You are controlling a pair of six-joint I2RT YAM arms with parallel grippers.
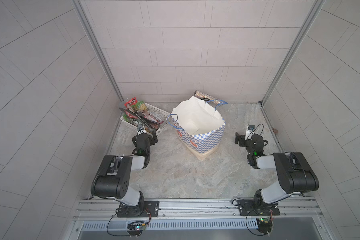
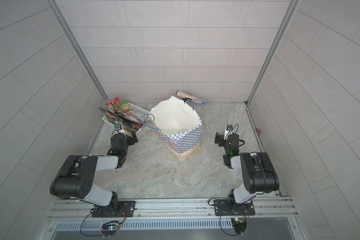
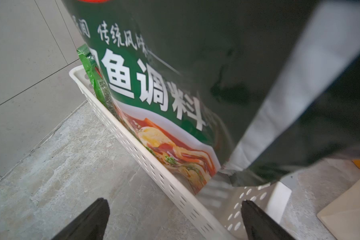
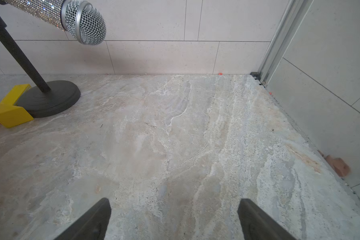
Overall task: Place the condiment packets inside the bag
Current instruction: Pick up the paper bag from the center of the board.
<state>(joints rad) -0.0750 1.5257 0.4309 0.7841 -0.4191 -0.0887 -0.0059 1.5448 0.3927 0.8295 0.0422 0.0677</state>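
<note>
The condiment packets (image 1: 142, 118) sit heaped in the white basket (image 1: 156, 108) far left. The left gripper (image 3: 173, 202) hangs at its corner, jaws wide, empty, probably lining up a grab. The bag (image 1: 204, 139) stands mouth-up mid-table, easy to drop into. The right gripper (image 4: 173, 200) is spread wide too, empty, parked clear.

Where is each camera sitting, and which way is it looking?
Top views: high above the front, looking down at the table, bag, basket, left arm and right arm.
Left wrist: on the left arm, facing a dark green packet standing in the basket; the open left fingers show.
Right wrist: on the right arm, facing bare table and a microphone; the open right fingers show.
Shared: the microphone also shows in both top views, behind the bag.
</note>
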